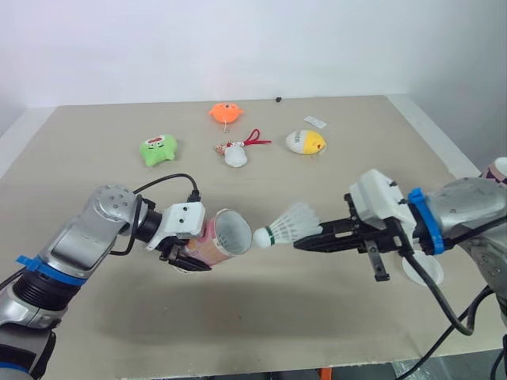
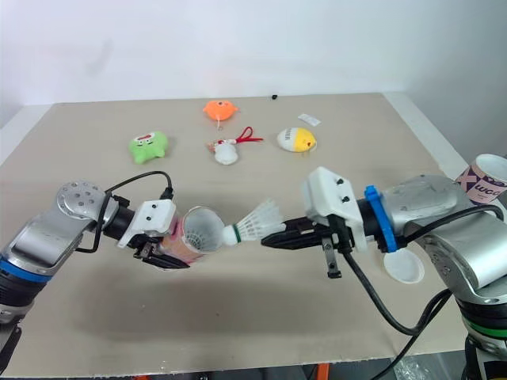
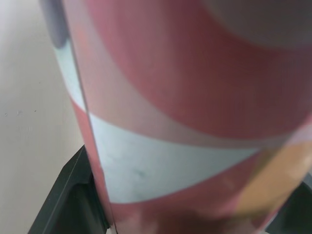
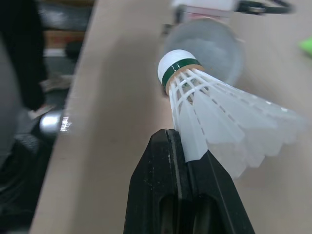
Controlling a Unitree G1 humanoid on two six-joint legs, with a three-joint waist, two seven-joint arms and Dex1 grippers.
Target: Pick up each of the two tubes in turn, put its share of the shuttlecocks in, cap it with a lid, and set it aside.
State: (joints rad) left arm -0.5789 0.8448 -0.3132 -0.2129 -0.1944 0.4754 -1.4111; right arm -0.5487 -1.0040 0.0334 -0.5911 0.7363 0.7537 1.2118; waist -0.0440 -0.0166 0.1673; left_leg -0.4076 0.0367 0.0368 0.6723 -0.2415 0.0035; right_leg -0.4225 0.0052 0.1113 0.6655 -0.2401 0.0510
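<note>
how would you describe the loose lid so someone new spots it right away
Start at the near edge of the tan table, on the robot's right side. There, close behind the right gripper that pinches the shuttlecock, a lid lies flat on the tabletop. It is the only flat, plain white disc; the toys lie far across the table, and the shuttlecock is feathered.

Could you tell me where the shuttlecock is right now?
In the left eye view the shuttlecock sits centre frame, pinched by the right gripper, its cork at the mouth of the tube the left gripper holds.
</note>
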